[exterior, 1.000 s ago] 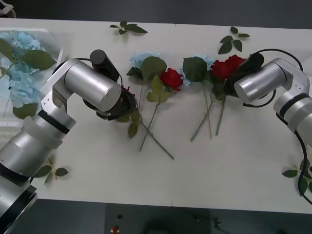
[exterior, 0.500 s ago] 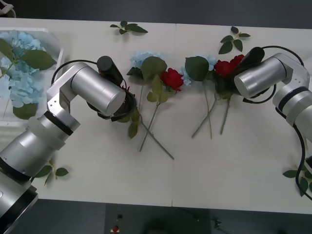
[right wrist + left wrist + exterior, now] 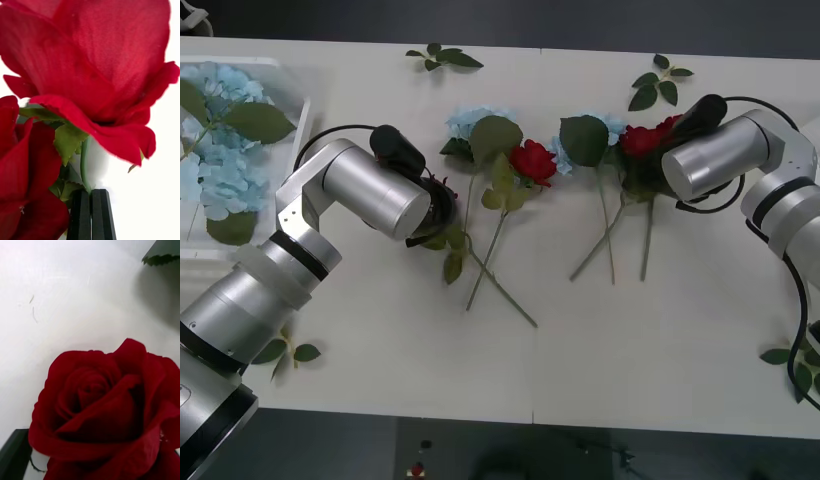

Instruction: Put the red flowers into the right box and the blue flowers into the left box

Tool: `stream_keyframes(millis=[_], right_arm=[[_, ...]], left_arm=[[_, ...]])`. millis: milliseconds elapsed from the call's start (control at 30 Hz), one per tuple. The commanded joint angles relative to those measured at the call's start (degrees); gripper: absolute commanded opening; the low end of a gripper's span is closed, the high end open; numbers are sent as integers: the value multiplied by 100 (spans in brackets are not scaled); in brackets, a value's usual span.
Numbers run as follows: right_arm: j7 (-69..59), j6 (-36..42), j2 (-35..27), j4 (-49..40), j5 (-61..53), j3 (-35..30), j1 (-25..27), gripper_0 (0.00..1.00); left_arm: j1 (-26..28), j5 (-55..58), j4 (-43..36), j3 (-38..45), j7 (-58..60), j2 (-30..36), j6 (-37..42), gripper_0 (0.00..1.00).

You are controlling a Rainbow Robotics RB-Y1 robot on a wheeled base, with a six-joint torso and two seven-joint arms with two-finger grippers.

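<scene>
Two roses are at stake: right fingers pinched on one stem mid-worktop; left fingers apart around another rose. Tangled neighbours may drag along or slip.

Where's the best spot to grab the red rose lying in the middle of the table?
Pinch the middle rose on its bare stem below the leaves, from straight above, closing across it. The stem lies flat and thin; the bloom is soft and bulky.
</scene>
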Motion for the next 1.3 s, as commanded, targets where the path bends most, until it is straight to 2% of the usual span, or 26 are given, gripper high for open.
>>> stream_keyframes(millis=[33, 167, 267, 300, 333, 367, 567, 700, 900, 1133, 1300], right_arm=[[-283, 26, -427, -477, -420, -105, -213, 0], [-239, 202, -796, -925, -850, -122, -213, 0], [-213, 290, -1104, -1276, -1202, -122, -195, 0], [-204, 316, -1192, -1382, -1298, -131, -186, 0], [-186, 377, -1324, -1523, -1422, -122, -178, 0], [-169, 413, -1420, -1628, -1492, -122, -160, 0], [-63, 615, -2071, -2621, -1729, -122, 95, 0], [-63, 615, -2616, -3289, -2116, -122, 315, 0], [-55, 562, -3495, -4098, -2705, -131, 552, 0], [517, 193, -4444, -4502, -3188, -149, 816, 0], [1554, 70, -4725, -4326, -3672, -817, 1404, 0]], left_arm=[[-172, -119, 24, -98, -217, 28, -244, 45], [-172, -259, 182, -221, -252, 37, -526, 44], [-172, -303, 296, -283, -278, 28, -693, 24], [-172, -303, 323, -292, -287, 28, -710, 16], [-172, -312, 323, -283, -296, 28, -719, 4], [-172, -312, 323, -283, -314, 28, -728, 1], [-172, -391, 323, -283, -384, 28, -728, 0], [-164, -839, 288, -283, -472, 28, -728, 0], [-93, -1068, -55, -283, -568, 108, -728, 0], [144, -1244, -820, -283, -858, 310, -719, 0], [320, -1595, -1303, -274, -1219, 362, -728, 0]])
